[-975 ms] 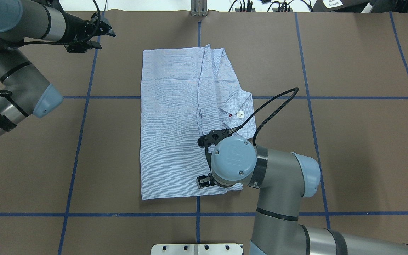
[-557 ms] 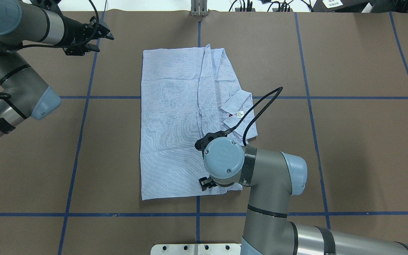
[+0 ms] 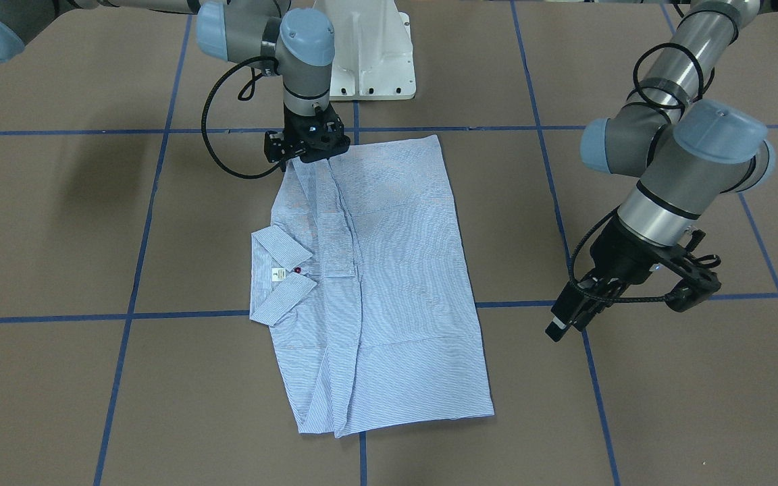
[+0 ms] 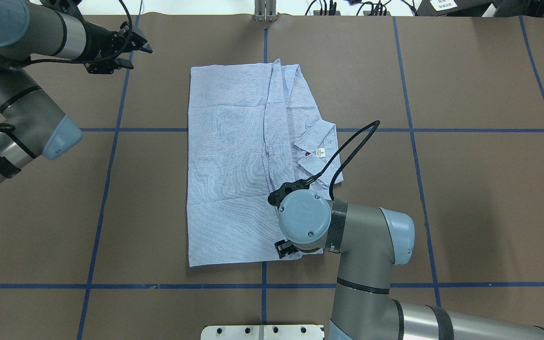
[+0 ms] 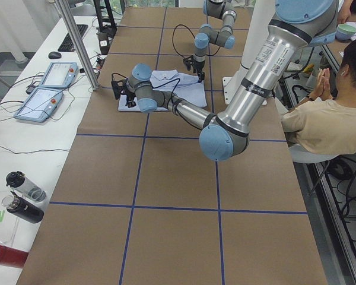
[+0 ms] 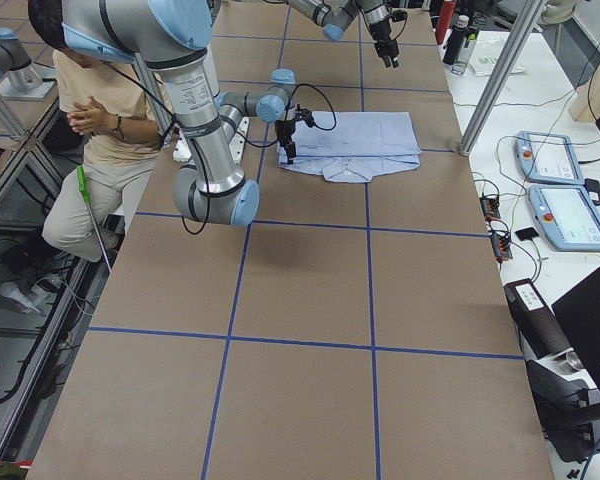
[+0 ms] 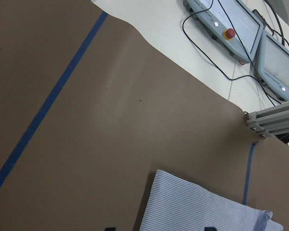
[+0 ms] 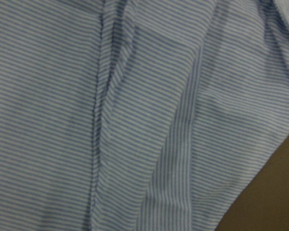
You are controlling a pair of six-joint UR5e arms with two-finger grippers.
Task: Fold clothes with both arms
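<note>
We should pinch every layer at the shirt's (image 3: 389, 283) edge; the right pincer is fully open, the left pincer (image 4: 137, 55) is spread wide.

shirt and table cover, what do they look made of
The shirt looks like thin woven cloth, perhaps cotton or a blend, with a matte finish: fine stripes, stitched seams and soft creases show up close. The table cover looks like matte brown paper or a similar thin sheet: its far edge lies wavy over a white surface.
</note>
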